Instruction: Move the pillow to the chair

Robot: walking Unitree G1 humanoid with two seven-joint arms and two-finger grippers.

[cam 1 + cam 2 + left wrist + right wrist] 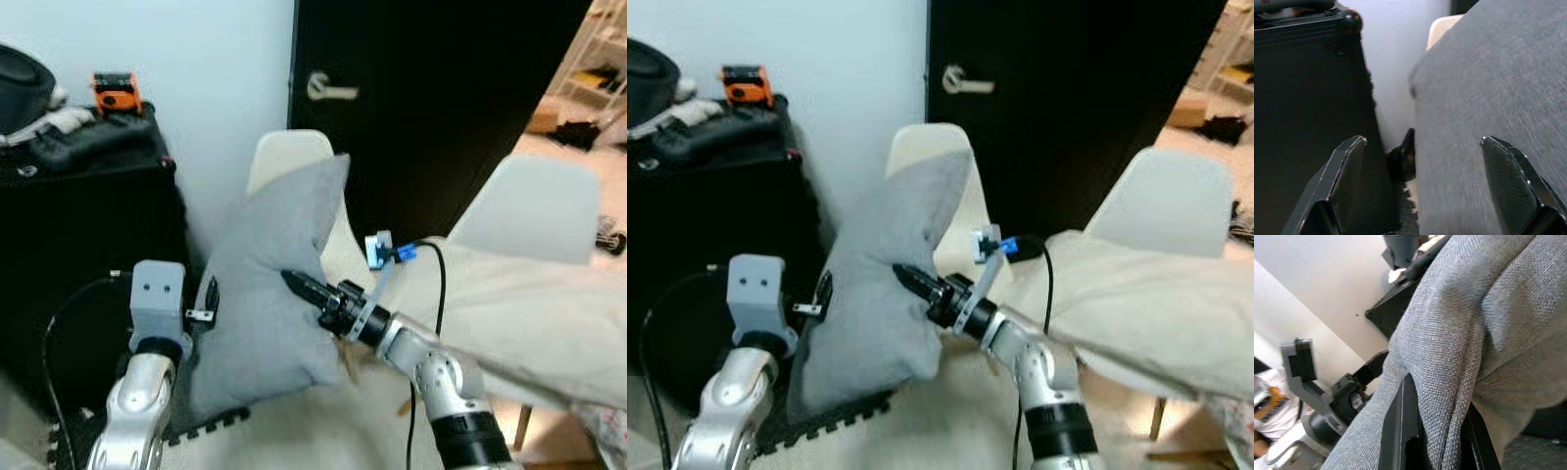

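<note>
A grey pillow point(269, 284) stands upright in front of a cream chair point(284, 152), whose back shows above and behind it. My right gripper point(299, 286) is shut on a fold of the pillow's front; in the right wrist view the grey fabric point(1474, 333) is pinched between the black fingers point(1400, 431). My left gripper point(209, 299) is at the pillow's left side and stands open. In the left wrist view its fingers point(1347, 171) are wide apart, with the pillow's edge point(1488, 88) lying between them.
A black case point(78, 215) with an orange tool point(116, 91) on top stands close on the left. A dark door point(431, 98) with a lever handle point(328, 90) is behind. On the right a white chair point(534, 211) carries a beige pillow point(529, 313). Black foam matting point(211, 423) lies below.
</note>
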